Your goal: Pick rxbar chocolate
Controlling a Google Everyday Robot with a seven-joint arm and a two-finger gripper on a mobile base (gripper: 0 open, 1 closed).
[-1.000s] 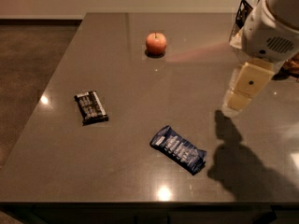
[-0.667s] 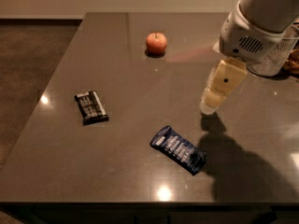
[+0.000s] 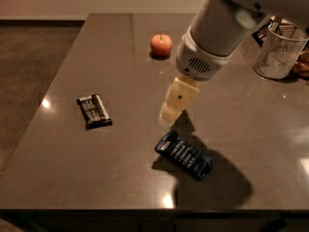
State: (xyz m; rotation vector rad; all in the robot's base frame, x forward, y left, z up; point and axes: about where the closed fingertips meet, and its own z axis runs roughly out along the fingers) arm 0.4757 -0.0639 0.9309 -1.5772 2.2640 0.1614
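1. Dark glossy table [image 3: 96, 57], brown floor [image 3: 29, 71] to its left, pale wall along the far side.
2. rxbar chocolate [image 3: 94, 111] lies flat on the left part of the table, black wrapper with white text rows up, nothing touching it.
3. Gripper [image 3: 168, 115] hangs above mid-table, pointing down and left, well to the right of the rxbar chocolate. Open or closed: cannot tell from this angle. Nothing seen held in it.
4. Dark-blue bar [image 3: 184, 154] lies just near of the gripper, diagonal, partly in the arm's shadow.
5. Apple [image 3: 161, 44] sits at the far centre, apart from everything.
6. Mesh cup [image 3: 279, 52] stands at the far right, behind the white arm housing [image 3: 222, 28].
7. Table between the gripper and the rxbar chocolate is bare.
8. Left table edge is near the rxbar chocolate; the near edge runs below both bars.
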